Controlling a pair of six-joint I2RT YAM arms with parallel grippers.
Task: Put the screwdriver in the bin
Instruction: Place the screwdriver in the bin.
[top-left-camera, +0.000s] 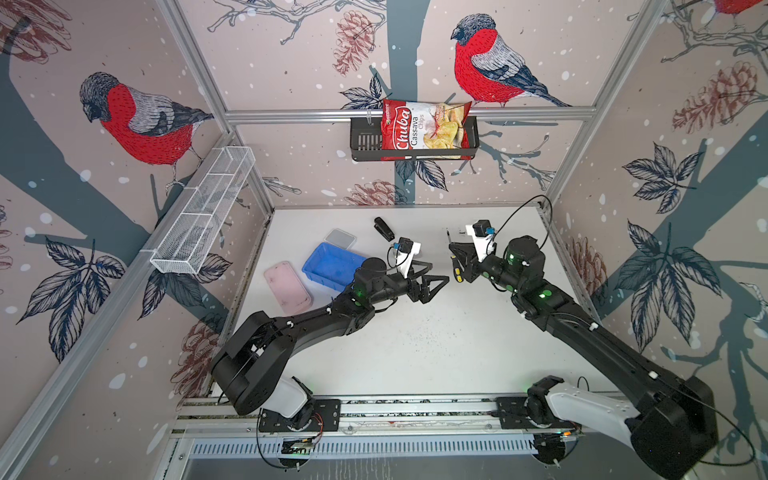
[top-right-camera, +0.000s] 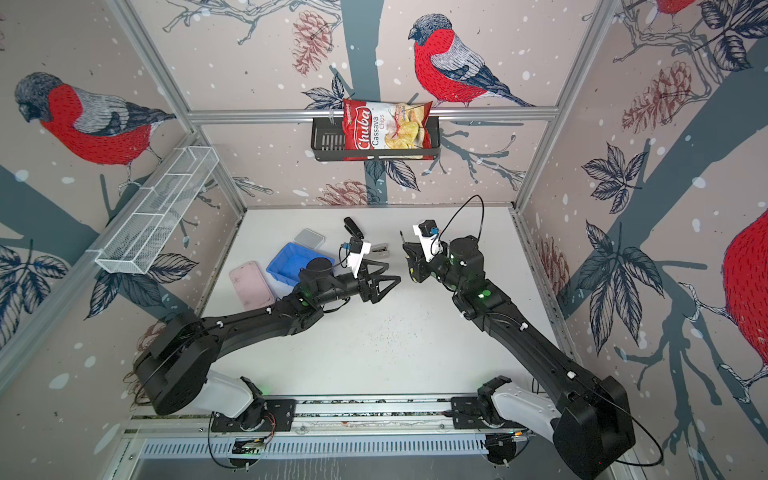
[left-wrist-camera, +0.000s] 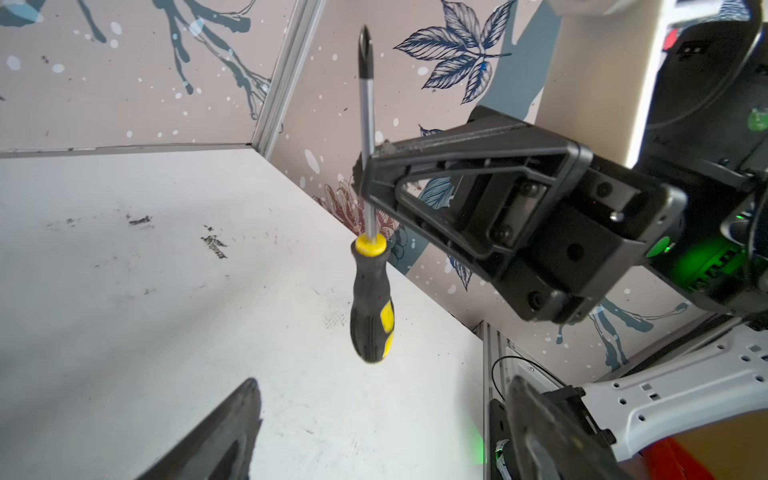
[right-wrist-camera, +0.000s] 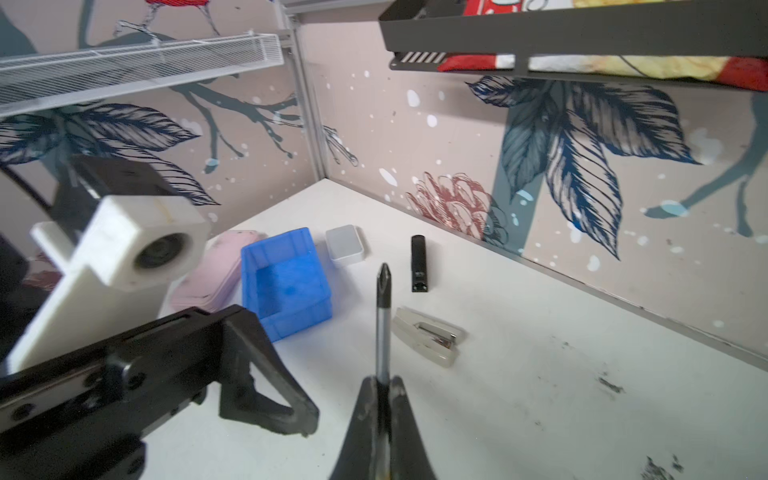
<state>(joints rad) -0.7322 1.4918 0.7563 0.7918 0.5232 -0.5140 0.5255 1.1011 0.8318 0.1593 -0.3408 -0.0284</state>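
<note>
Lengthwise 12-to-6 o'clock, dark tip at 12: screwdriver (left-wrist-camera: 371, 307), black-and-yellow handle, silver shaft pinched in right end effector (left-wrist-camera: 366, 183). Left end effector (left-wrist-camera: 384, 382) spread.

A white tabletop (top-left-camera: 415, 353), marked with dark scuffs (right-wrist-camera: 609, 384), is seen carrying five things in its far left part. The blue bin (top-left-camera: 328, 259) is set just beside a pink flat container (top-left-camera: 287, 287), with a small grey lidded box (top-left-camera: 340, 238) near its far corner. A black stapler (top-left-camera: 384, 229) and a pale stapler (right-wrist-camera: 428, 336) are laid apart, nearer the middle.
</note>
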